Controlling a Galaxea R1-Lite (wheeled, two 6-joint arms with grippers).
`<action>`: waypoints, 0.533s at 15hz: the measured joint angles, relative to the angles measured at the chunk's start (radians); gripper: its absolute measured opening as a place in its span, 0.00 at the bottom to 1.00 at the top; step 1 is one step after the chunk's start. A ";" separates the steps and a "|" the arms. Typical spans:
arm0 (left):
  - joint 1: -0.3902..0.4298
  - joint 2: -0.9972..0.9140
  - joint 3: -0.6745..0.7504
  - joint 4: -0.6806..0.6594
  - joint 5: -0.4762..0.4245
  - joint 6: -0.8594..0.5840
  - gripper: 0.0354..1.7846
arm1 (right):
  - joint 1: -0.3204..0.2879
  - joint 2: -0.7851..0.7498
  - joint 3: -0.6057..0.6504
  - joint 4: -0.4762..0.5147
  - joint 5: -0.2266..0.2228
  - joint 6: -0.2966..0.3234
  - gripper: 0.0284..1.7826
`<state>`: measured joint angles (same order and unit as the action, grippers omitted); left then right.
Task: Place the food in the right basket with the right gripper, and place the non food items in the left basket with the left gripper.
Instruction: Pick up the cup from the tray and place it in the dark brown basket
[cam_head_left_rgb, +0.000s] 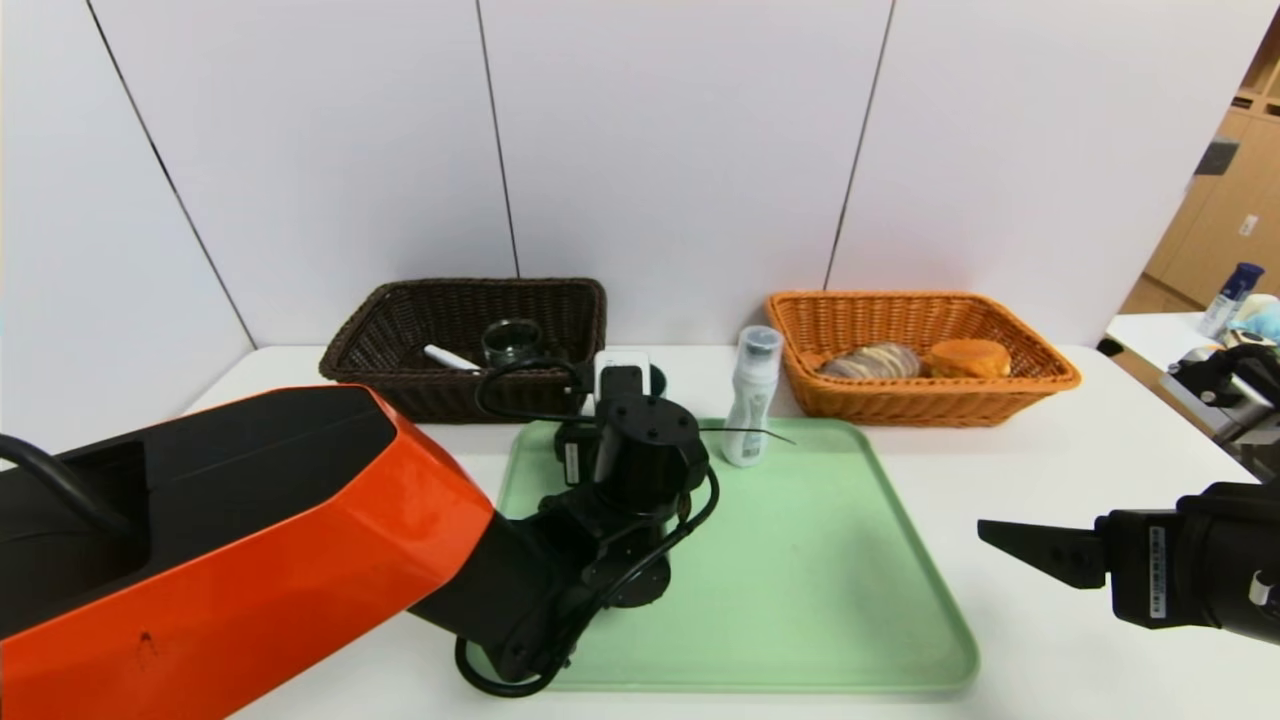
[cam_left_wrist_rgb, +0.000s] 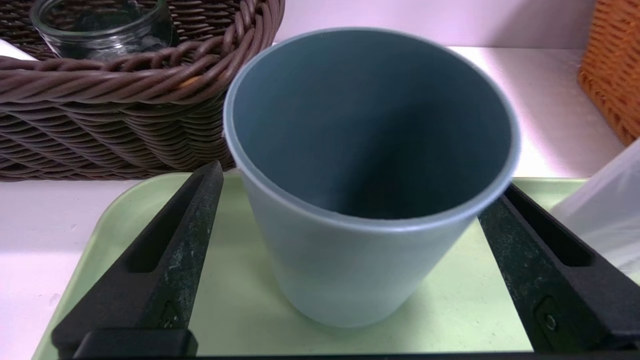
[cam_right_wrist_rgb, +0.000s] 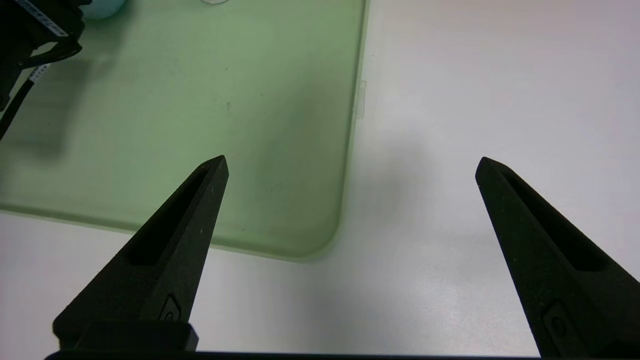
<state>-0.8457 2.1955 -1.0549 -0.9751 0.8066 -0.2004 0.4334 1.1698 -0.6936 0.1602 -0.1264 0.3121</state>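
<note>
Backdrop, head view: white panelled wall behind a white table (cam_head_left_rgb: 1050, 480); green tray (cam_head_left_rgb: 830, 600) at centre, two wicker baskets along the far edge.
Left basket, 11 o'clock of the tray: dark brown basket (cam_head_left_rgb: 400, 330), already holding a glass jar (cam_head_left_rgb: 512, 340) and a white pen-like item (cam_head_left_rgb: 450, 357).
Right basket, 1 o'clock of the tray: orange basket (cam_head_left_rgb: 1040, 375), already holding two bread-like pieces (cam_head_left_rgb: 920, 360).
Still on the tray: white bottle (cam_head_left_rgb: 750, 400) upright at the 12 o'clock edge; grey-blue cup mostly hidden behind the left wrist.
Right arm: parked at 3 o'clock of the tray, off over bare table.

Left wrist view, the action: left gripper (cam_left_wrist_rgb: 350, 200) spread wide around the grey-blue cup (cam_left_wrist_rgb: 370, 165), one jaw on each side of it, one near the rim, the other clear of it, no squeeze yet.
Cup position: upright on the tray, just beside the brown basket wall.

Right wrist view: right gripper (cam_right_wrist_rgb: 350, 165) wide apart, nothing between the fingers, hovering over the tray's near corner and table.

Progress call: food side looks finished, no food visible on the tray. Non-food half done, by the look of it: two in, cup being grasped now, bottle to follow.
</note>
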 joint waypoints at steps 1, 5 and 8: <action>0.003 0.010 -0.004 0.000 0.000 0.003 0.94 | 0.000 0.000 0.000 0.000 0.009 -0.001 0.96; 0.024 0.037 -0.027 -0.016 -0.001 0.037 0.94 | 0.000 -0.002 0.007 -0.003 0.026 -0.003 0.96; 0.031 0.053 -0.050 -0.018 -0.003 0.043 0.94 | 0.000 -0.002 0.008 -0.003 0.032 -0.012 0.96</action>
<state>-0.8145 2.2481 -1.1053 -0.9930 0.8034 -0.1577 0.4338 1.1681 -0.6855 0.1568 -0.0943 0.3000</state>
